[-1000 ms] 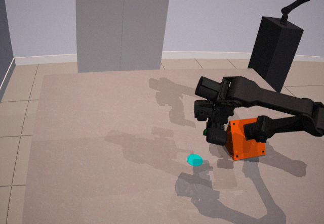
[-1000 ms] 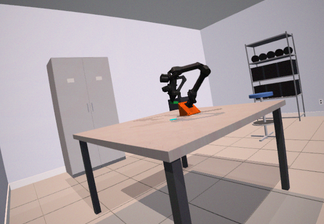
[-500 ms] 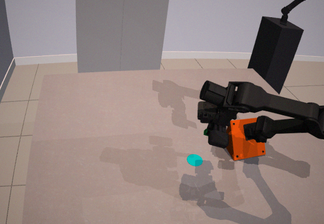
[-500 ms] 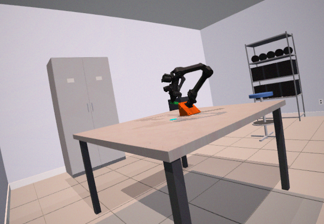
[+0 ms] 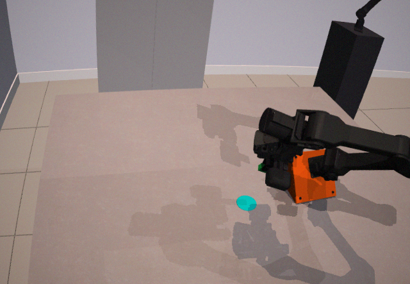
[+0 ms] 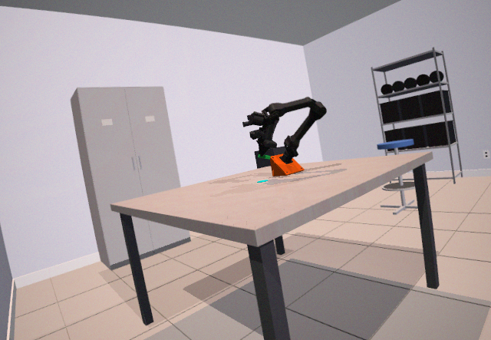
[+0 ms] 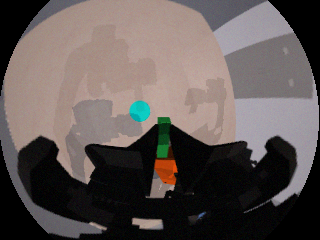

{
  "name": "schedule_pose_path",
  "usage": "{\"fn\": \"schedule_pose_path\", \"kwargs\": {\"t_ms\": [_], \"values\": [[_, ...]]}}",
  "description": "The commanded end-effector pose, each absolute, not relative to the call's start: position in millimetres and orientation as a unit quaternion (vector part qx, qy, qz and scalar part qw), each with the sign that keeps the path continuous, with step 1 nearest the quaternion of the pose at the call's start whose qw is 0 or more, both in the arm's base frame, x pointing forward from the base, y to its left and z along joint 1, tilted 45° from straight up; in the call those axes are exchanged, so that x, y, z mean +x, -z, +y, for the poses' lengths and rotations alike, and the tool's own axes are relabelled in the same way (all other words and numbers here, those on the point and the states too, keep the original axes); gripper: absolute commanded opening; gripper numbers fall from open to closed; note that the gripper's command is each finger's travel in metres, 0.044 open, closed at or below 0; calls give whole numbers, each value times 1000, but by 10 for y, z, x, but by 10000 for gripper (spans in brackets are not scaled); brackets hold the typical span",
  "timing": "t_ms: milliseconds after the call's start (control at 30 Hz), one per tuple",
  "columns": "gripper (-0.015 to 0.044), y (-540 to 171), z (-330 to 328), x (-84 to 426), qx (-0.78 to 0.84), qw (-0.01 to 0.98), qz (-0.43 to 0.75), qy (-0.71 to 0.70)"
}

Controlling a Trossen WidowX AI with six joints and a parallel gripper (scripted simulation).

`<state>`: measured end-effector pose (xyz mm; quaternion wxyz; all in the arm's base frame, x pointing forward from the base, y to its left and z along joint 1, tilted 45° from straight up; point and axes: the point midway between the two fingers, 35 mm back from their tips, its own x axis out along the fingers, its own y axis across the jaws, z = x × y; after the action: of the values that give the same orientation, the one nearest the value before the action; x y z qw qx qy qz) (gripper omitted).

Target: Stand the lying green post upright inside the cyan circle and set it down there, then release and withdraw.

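Note:
The green post [image 5: 261, 167] [image 6: 263, 156] [image 7: 163, 122] is held clear of the table and looks close to level in the exterior view. My gripper [image 7: 163, 127] is shut on it; the post shows between the fingertips in the wrist view. In the top view the wrist and gripper body hide most of the post. The cyan circle [image 5: 246, 202] [image 6: 262, 181] [image 7: 139, 111] lies flat on the table with nothing standing in it. The post is above and off to one side of it, nearer the orange base in the top view.
The orange wedge-shaped base [image 5: 311, 184] [image 6: 286, 167] [image 7: 166, 169] of the arm stands close beside the gripper. Arm shadows fall across the table [image 5: 99, 135] [image 6: 222, 205]. A black pedestal [image 5: 347, 65] with another arm stands beyond the table edge.

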<state>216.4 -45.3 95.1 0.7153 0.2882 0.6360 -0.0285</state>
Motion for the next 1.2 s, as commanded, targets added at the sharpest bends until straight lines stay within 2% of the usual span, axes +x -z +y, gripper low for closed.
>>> {"fn": "schedule_pose_path", "kwargs": {"t_ms": [0,1167], "values": [[23,-930,-434,2135,284,720,632,39],[23,-905,-409,2079,258,774,570,101]]}}
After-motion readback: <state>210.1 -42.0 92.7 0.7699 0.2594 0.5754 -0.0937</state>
